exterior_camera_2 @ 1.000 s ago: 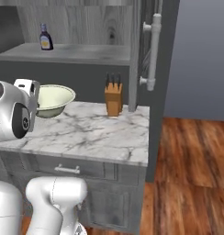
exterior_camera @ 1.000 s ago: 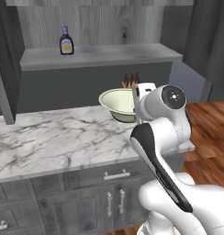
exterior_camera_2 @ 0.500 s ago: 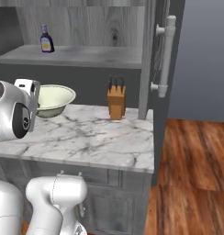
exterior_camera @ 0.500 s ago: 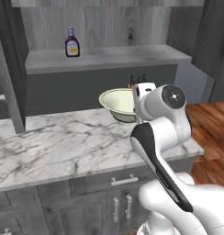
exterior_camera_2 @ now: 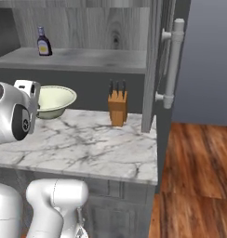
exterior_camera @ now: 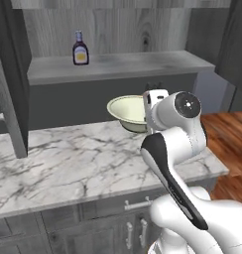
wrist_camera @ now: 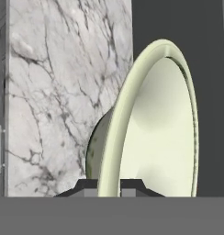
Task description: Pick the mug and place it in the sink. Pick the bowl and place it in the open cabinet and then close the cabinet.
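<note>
Sauce bottle (exterior_camera: 80,48) on shelf; knife block (exterior_camera_2: 117,105) on marble counter (exterior_camera: 68,163).

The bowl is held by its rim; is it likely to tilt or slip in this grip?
Probably stiff: the bowl keeps its shape in the shut claw. Pinched at one edge only, it may swing. Its glossy rim looks slippery.

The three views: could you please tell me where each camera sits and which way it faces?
Left base view: behind the arm on its left, facing the shelf with the bottle; the arm rises lower right, holding the bowl.
Right base view: behind on the right, facing the knife block and cabinet door; arm lower left.
Hand view: on the hand, looking along the tool shut on the bowl's rim, counter beyond.
Shared: bowl in all three; bottle in both base views.
</note>
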Tool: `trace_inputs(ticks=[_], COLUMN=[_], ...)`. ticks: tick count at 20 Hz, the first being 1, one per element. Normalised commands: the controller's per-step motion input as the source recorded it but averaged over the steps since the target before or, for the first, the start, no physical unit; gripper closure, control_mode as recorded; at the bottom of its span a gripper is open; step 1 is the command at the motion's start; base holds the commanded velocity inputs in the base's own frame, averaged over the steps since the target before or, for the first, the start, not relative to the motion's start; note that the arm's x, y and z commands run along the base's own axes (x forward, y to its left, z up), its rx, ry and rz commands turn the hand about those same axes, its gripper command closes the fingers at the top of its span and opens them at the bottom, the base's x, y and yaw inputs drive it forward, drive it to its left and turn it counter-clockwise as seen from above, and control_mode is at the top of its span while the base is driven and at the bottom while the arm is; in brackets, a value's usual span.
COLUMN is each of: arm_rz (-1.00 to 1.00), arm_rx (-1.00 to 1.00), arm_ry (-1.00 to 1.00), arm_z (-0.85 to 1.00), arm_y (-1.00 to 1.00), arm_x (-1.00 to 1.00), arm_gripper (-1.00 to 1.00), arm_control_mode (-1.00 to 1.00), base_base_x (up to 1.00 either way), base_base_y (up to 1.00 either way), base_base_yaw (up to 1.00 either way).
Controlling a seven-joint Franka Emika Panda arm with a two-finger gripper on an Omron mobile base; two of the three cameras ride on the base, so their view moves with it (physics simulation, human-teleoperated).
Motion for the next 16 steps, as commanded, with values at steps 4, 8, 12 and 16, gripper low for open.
trace_inputs(ticks=[4,8,12,16], arm_rz=[0.00,0.00,0.00,0.00], arm_rx=[0.00,0.00,0.00,0.00], arm_ry=[0.00,0.00,0.00,0.00], arm_z=[0.00,0.00,0.00,0.00], arm_y=[0.00,0.00,0.00,0.00], arm_x=[0.00,0.00,0.00,0.00], arm_gripper=[1.00,1.00,1.00,1.00], arm_control_mode=[1.00,1.00,1.00,1.00], base_base_x=[0.51,0.06,0.01,0.06], base_base_y=[0.00,0.01,0.05,0.01], base_base_yaw=[0.04,0.02,0.00,0.00])
